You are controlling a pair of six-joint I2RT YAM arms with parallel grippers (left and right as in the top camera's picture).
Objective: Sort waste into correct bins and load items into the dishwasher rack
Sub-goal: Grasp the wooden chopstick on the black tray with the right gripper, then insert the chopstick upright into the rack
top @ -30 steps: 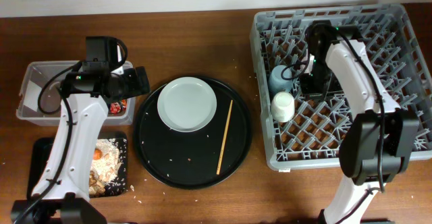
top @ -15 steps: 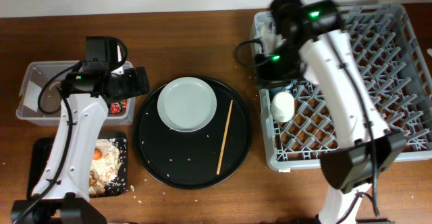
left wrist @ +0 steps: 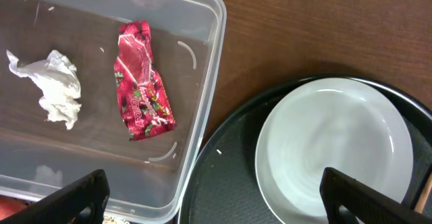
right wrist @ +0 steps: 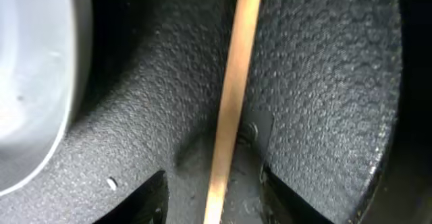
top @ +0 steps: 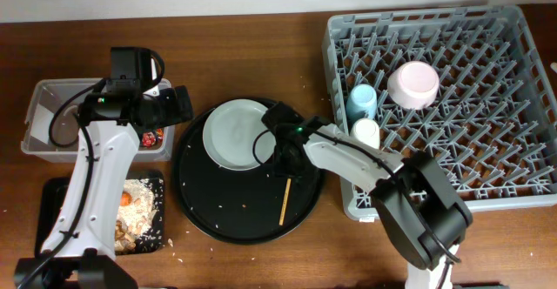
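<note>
My right gripper hangs low over the round black tray, open, its fingers on either side of the wooden chopstick without touching it. The grey-green plate lies just to its left on the same tray. In the dishwasher rack sit the blue cup, the cream cup and the pinkish bowl. My left gripper is wide open and empty, between the clear tub and the plate. The tub holds the red wrapper and the white tissue.
The shallow black tray at the front left holds food scraps and a carrot piece. The round black tray carries a few crumbs. The rack's tall grey wall stands close to the right of my right arm.
My right arm swung out of the rack, leaving the pinkish bowl there, and came down over the chopstick on the round tray with its jaws now closing. The left arm has not moved.
</note>
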